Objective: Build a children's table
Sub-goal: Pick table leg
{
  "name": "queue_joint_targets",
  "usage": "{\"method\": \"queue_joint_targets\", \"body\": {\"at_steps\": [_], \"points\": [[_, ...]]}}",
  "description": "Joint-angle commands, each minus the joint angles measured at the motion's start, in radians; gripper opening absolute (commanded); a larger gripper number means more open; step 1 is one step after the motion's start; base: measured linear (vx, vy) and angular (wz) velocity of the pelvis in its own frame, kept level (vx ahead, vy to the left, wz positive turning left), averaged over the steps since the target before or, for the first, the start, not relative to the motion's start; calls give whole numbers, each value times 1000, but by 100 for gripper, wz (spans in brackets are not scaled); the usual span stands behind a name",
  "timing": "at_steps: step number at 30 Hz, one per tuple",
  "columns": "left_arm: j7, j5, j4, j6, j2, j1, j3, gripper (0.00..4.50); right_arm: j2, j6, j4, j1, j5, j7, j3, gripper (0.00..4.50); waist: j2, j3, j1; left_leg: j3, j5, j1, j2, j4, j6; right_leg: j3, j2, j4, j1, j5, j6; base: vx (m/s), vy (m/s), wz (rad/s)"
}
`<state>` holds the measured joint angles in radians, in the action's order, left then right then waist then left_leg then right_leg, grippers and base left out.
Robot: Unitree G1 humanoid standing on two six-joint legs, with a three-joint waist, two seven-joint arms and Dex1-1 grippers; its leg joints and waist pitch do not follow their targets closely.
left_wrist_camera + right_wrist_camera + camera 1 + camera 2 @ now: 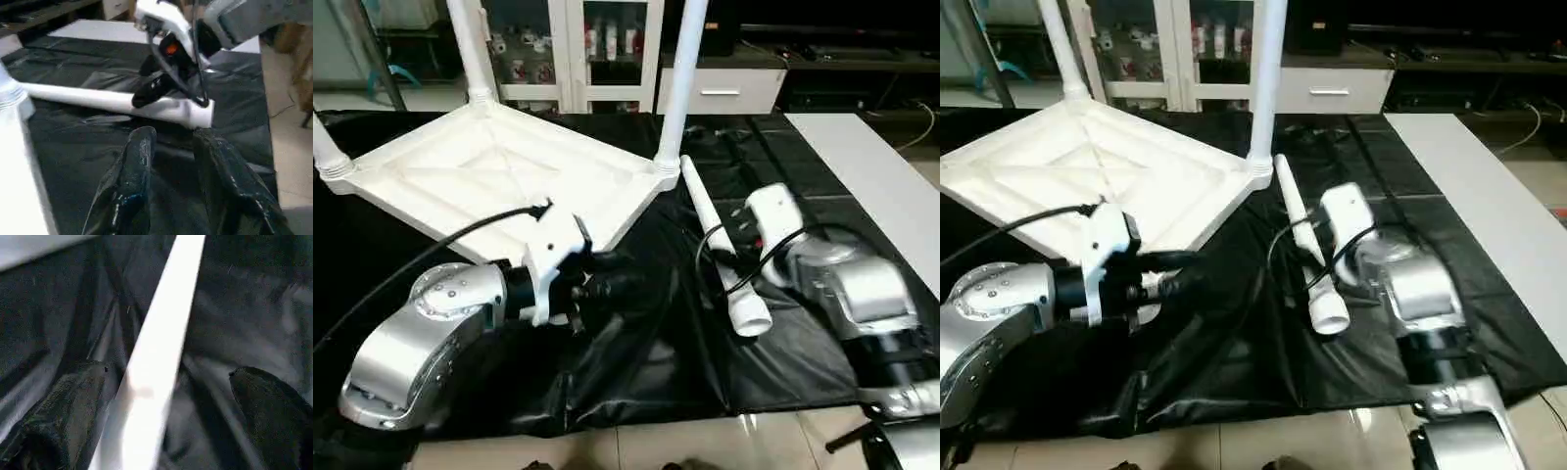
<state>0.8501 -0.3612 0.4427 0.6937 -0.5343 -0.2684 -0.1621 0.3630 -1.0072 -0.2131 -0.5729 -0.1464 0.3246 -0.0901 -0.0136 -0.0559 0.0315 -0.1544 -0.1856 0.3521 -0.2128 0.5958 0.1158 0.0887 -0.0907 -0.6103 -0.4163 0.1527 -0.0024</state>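
The children's table lies upside down on the black cover, its white ribbed tabletop (499,166) at the back left. Three white legs stand in corner sockets: one at the right corner (680,78), one at the back (468,49), one at the far left (325,147). A loose leg (710,230) lies on the cover right of the tabletop. My right gripper (168,372) is open, one finger on each side of this leg (161,342). My left gripper (171,134) is open and holds nothing, low by the tabletop's near corner, pointing toward the loose leg (88,95).
The black cover (656,343) is wrinkled and ends at a tiled floor (656,441) in front. A white glass-door cabinet (573,49) and a drawer unit (720,88) stand behind. A pale flat board (871,166) runs along the right side.
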Motion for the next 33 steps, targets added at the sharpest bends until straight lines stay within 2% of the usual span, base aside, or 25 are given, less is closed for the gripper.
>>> {"method": "queue_joint_targets", "body": {"at_steps": [1,2,4,6,8,9,12,15,16,19,26,31,32,33], "points": [[18,-1,30,21,-19,8,-31,196,-8,-32,-35,-42,-7,4,4,450,10,62,-1,-8,-294,6,6,-68,18,-34,-22,85,50,436,-98,0,0,0],[28,11,40,28,-35,9,-49,206,-14,-71,-66,-61,-6,11,-3,450,7,62,-3,-10,-295,5,6,-67,18,-34,-23,87,49,436,-104,0,0,0],[27,19,45,37,-47,8,-59,219,-26,-100,-88,-72,-9,10,2,450,7,65,-1,-10,-276,5,4,-66,21,-38,-23,79,50,398,-122,0,0,0],[25,22,45,39,-52,6,-63,230,-31,-112,-104,-76,-13,17,-1,421,8,66,1,-11,-252,8,4,-66,25,-39,-24,73,54,358,-138,0,0,0],[25,23,45,40,-52,6,-63,246,-32,-114,-106,-77,-13,19,-2,414,9,67,2,-11,-239,8,3,-66,27,-40,-24,71,55,334,-144,0,0,0],[24,17,53,50,-60,5,-66,260,-36,-116,-139,-81,-14,30,-10,395,11,69,5,-13,-223,5,2,-65,30,-42,-23,66,55,290,-163,0,0,0],[25,15,59,59,-70,3,-70,290,-39,-120,-164,-85,-16,34,-10,367,9,68,7,-13,-226,7,2,-66,30,-42,-24,64,57,278,-176,0,0,0],[24,15,68,71,-89,-2,-79,305,-43,-150,-211,-94,-9,24,-1,349,4,64,6,-13,-252,7,3,-66,30,-40,-26,70,56,346,-159,0,0,0],[23,15,70,72,-92,-3,-80,323,-45,-157,-216,-96,-9,25,3,328,3,63,8,-14,-258,6,4,-65,31,-40,-27,73,54,374,-148,0,0,0],[21,16,75,75,-96,-1,-78,343,-44,-160,-224,-99,-7,25,2,305,5,62,9,-13,-268,4,4,-65,35,-39,-28,78,52,412,-130,0,0,0],[15,11,79,75,-108,-2,-80,402,-42,-147,-247,-106,4,16,4,244,6,64,8,-12,-263,6,4,-65,39,-39,-26,75,53,386,-133,0,0,0],[6,19,77,59,-101,0,-82,444,-60,-131,-233,-88,-6,-21,57,203,10,65,8,-12,-255,6,4,-65,41,-40,-26,72,54,362,-142,0,0,0],[3,18,76,58,-97,1,-81,448,-65,-132,-224,-83,-9,-30,70,201,15,65,8,-11,-258,5,4,-66,43,-40,-26,72,54,362,-143,0,0,0],[1,17,75,58,-94,1,-81,449,-68,-132,-218,-80,-11,-36,79,197,12,65,7,-12,-267,4,5,-65,44,-39,-25,73,53,366,-142,0,0,0]]}}
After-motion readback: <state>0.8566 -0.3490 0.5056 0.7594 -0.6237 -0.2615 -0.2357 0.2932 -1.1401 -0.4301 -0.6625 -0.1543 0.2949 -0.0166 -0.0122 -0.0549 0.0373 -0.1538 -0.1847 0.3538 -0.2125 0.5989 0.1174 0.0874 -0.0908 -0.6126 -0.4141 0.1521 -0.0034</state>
